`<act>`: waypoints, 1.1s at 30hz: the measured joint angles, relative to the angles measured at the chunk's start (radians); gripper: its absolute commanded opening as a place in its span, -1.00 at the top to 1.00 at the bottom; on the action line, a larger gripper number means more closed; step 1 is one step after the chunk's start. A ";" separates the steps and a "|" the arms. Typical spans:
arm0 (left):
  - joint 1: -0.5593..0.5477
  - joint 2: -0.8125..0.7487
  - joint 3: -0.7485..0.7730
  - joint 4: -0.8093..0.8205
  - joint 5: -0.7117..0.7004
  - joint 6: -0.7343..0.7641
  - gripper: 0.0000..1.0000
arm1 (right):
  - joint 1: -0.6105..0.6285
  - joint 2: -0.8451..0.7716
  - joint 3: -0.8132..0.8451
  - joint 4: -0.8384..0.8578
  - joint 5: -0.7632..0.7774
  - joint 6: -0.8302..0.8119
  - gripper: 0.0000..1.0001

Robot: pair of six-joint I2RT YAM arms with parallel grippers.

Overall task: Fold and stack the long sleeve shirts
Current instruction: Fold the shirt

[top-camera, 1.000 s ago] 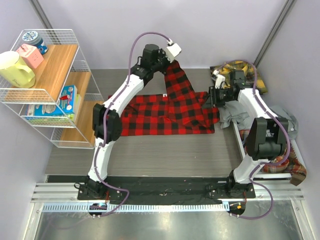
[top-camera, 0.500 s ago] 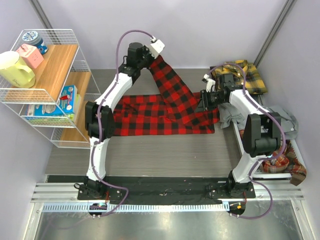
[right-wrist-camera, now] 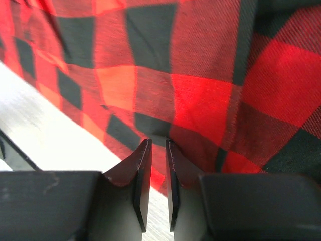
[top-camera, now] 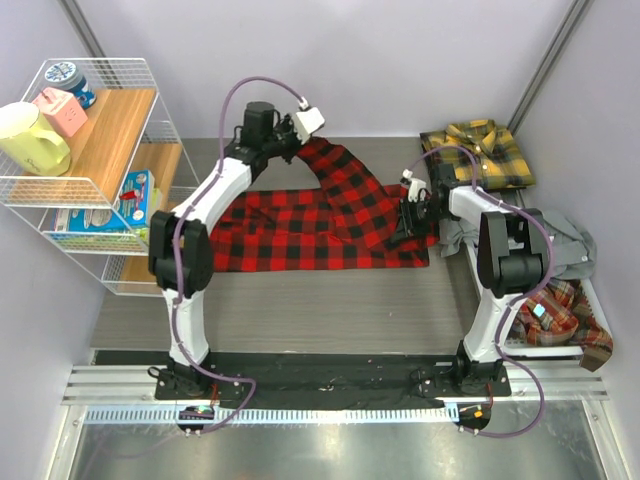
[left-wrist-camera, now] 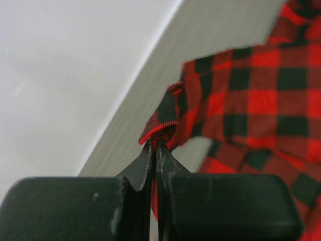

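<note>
Clear up front, tight on the flanks.
You've got bare table [top-camera: 320, 300] this side of the red check shirt [top-camera: 320, 230]; the wire shelf [top-camera: 115, 135] walls off your left, yellow plaid shirt [top-camera: 485, 155] and grey shirt [top-camera: 570, 245] crowd your right.

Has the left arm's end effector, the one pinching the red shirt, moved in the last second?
Yes. The left end effector, shut on the red-and-black shirt, has swung left, toward the wire shelf.

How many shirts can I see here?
4: red-and-black check shirt spread in the middle; yellow plaid shirt at the far right corner; grey shirt and orange-brown plaid shirt along the right side. Others may hide beneath.
</note>
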 measured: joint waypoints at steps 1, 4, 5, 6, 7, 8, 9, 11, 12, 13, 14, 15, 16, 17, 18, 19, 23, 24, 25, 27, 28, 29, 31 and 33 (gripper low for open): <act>0.008 -0.034 -0.037 -0.016 0.026 0.026 1.00 | 0.000 0.005 -0.004 0.001 0.008 0.000 0.55; 0.040 -0.159 -0.151 -0.125 0.121 0.135 1.00 | -0.003 0.009 -0.012 0.000 0.035 0.000 0.56; 0.051 -0.200 -0.186 -0.163 0.150 0.193 1.00 | -0.006 0.009 -0.013 0.000 0.046 0.000 0.56; 0.067 -0.245 -0.219 -0.227 0.181 0.266 1.00 | -0.008 0.009 -0.013 0.000 0.055 0.000 0.56; 0.083 -0.283 -0.254 -0.282 0.203 0.336 1.00 | -0.009 0.009 -0.013 -0.002 0.062 0.000 0.57; 0.095 -0.313 -0.282 -0.325 0.218 0.394 1.00 | -0.011 0.009 -0.013 -0.002 0.068 -0.001 0.57; 0.109 -0.349 -0.324 -0.370 0.230 0.469 1.00 | -0.013 0.009 -0.013 -0.005 0.074 -0.002 0.57; 0.135 -0.408 -0.415 -0.438 0.240 0.598 1.00 | -0.019 0.009 -0.013 -0.017 0.091 -0.004 0.58; 0.145 -0.430 -0.461 -0.467 0.243 0.655 1.00 | -0.022 0.009 -0.013 -0.023 0.097 -0.005 0.57; 0.153 -0.442 -0.496 -0.491 0.243 0.702 1.00 | -0.024 0.009 -0.013 -0.031 0.104 -0.006 0.57; 0.163 -0.447 -0.533 -0.511 0.241 0.752 1.00 | -0.026 0.009 -0.013 -0.039 0.109 -0.008 0.58; 0.169 -0.445 -0.563 -0.523 0.235 0.790 1.00 | -0.027 0.009 -0.013 -0.048 0.112 -0.010 0.58; 0.175 -0.439 -0.591 -0.528 0.228 0.824 1.00 | -0.028 0.007 -0.013 -0.056 0.113 -0.013 0.58; 0.179 -0.434 -0.608 -0.529 0.223 0.846 1.00 | -0.029 0.005 -0.013 -0.072 0.114 -0.019 0.58; 0.182 -0.427 -0.626 -0.525 0.216 0.869 1.00 | -0.029 0.000 -0.013 -0.089 0.112 -0.027 0.59; 0.187 -0.420 -0.639 -0.520 0.209 0.888 1.00 | -0.030 -0.005 -0.012 -0.109 0.109 -0.039 0.59; 0.203 -0.391 -0.645 -0.493 0.203 0.948 1.00 | -0.030 -0.029 0.004 -0.198 0.093 -0.104 0.60; 0.211 -0.385 -0.642 -0.492 0.202 0.959 1.00 | -0.031 -0.035 0.010 -0.217 0.090 -0.121 0.60; 0.222 -0.378 -0.634 -0.495 0.203 0.972 1.00 | -0.031 -0.043 0.015 -0.230 0.087 -0.135 0.60; 0.246 -0.369 -0.610 -0.504 0.206 0.994 1.00 | -0.032 -0.059 0.025 -0.251 0.086 -0.153 0.60; 0.257 -0.369 -0.597 -0.508 0.208 1.004 1.00 | -0.032 -0.068 0.029 -0.258 0.086 -0.160 0.60; 0.272 -0.369 -0.576 -0.517 0.212 1.020 1.00 | -0.032 -0.075 0.033 -0.262 0.087 -0.165 0.60; 0.299 -0.369 -0.544 -0.526 0.221 1.054 1.00 | -0.033 -0.087 0.037 -0.269 0.087 -0.171 0.61; 0.322 -0.369 -0.525 -0.534 0.228 1.095 1.00 | -0.033 -0.090 0.038 -0.271 0.087 -0.175 0.61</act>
